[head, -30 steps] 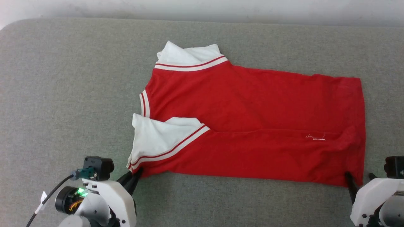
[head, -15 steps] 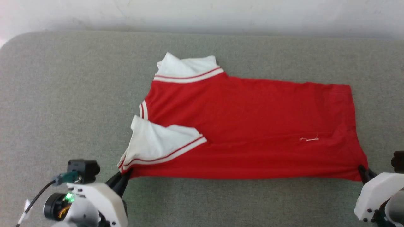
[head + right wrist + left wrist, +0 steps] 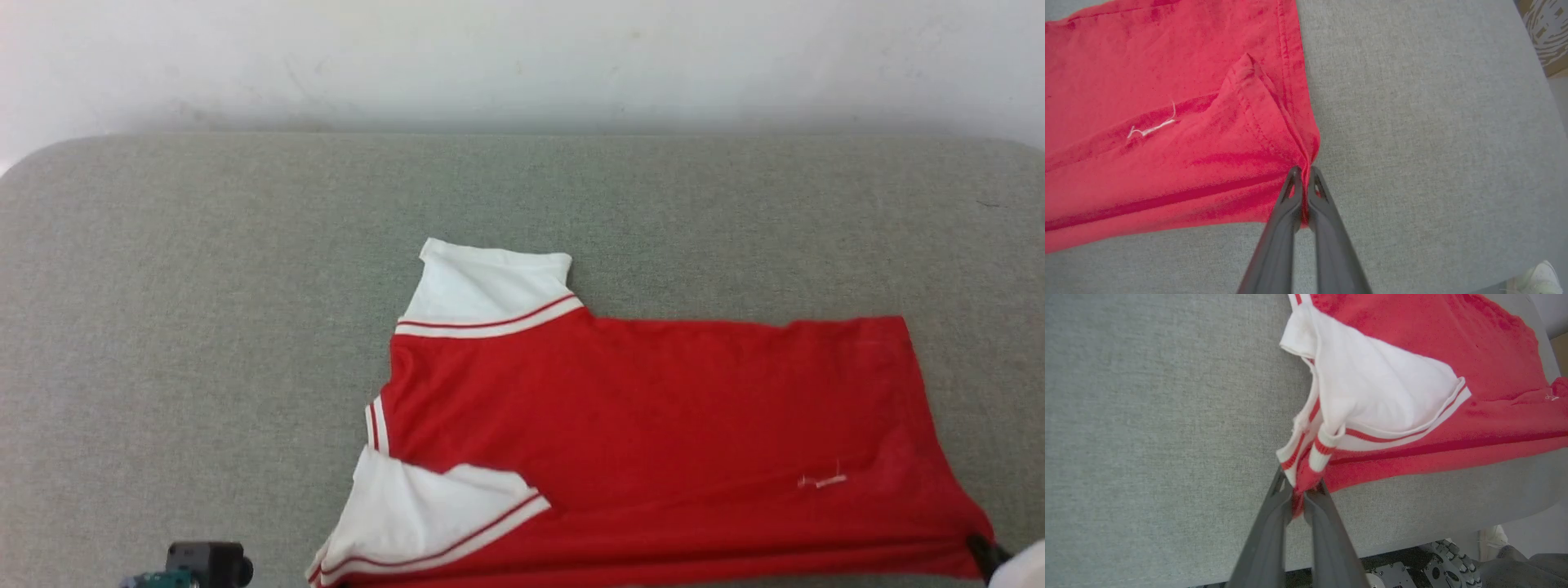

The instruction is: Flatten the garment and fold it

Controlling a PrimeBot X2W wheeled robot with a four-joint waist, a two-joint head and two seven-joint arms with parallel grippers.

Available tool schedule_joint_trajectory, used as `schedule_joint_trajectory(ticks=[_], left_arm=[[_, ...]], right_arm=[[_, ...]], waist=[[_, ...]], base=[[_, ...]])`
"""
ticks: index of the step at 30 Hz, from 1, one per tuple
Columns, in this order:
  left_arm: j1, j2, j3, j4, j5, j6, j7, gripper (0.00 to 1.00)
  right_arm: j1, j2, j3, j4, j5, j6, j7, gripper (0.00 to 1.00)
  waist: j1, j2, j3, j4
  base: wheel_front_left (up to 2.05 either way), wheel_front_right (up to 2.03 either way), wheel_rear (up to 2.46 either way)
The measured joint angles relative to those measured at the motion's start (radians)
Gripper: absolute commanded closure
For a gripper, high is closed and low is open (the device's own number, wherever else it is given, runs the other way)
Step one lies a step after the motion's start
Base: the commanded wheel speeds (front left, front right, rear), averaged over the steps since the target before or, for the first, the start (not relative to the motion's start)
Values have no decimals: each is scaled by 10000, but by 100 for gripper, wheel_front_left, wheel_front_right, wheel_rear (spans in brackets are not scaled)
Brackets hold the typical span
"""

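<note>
The garment (image 3: 653,425), a red jersey T-shirt with white sleeves and striped trim, lies plain side up on the grey table, collar to the left, hem to the right. The left wrist view has my left gripper (image 3: 1299,492) shut on the striped cuff and red edge of the near sleeve (image 3: 1380,392), lifting that corner slightly. My right gripper (image 3: 1303,171) is shut on the near hem corner of the garment (image 3: 1167,122); its dark tip (image 3: 984,551) peeks in at the head view's lower right. A white thread (image 3: 1152,128) lies on the red cloth.
The grey cloth-covered table (image 3: 204,327) stretches wide to the left and behind the shirt, up to a white wall (image 3: 522,57). Its near edge (image 3: 1453,535) is close under the garment. A pale shoe (image 3: 1537,279) is on the floor beyond it.
The garment has been drawn toward the near table edge by both shut grippers, its near side stretched taut. The head camera has tilted up, so the arms have slid out of the bottom.
</note>
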Motion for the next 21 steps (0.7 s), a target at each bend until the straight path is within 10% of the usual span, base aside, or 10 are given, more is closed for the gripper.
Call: schedule_joint_trajectory(ticks=[8,10,11,12,13,14,21], left_arm=[[38,-366,-36,598,-180,-40,-437,99],[-207,-474,-104,941,-209,-171,-554,55],[-314,-514,-144,1122,-251,-219,-558,48],[-390,-531,-194,1266,-270,-255,-543,6],[-427,-533,-217,1386,-276,-282,-545,0],[-461,-535,-219,1490,-276,-309,-552,0],[-546,-585,125,1402,-516,-322,-957,0]], right_arm=[[275,-2,136,556,17,0,-370,100],[193,-10,188,863,0,-2,-569,98],[147,-12,247,968,0,-2,-608,84],[94,-10,299,1058,2,-2,-644,66],[56,-10,351,1112,2,-4,-708,51],[46,-13,389,1145,-2,-4,-744,0],[-39,-13,318,1129,355,-12,-903,0]], waist=[[2,0,83,138],[1,0,78,162],[2,0,69,168],[2,0,59,170],[1,0,55,171],[1,0,57,171],[2,0,138,135]], base=[[0,0,0],[0,0,0],[0,0,0],[0,0,0],[0,0,0],[0,0,0],[0,0,0]])
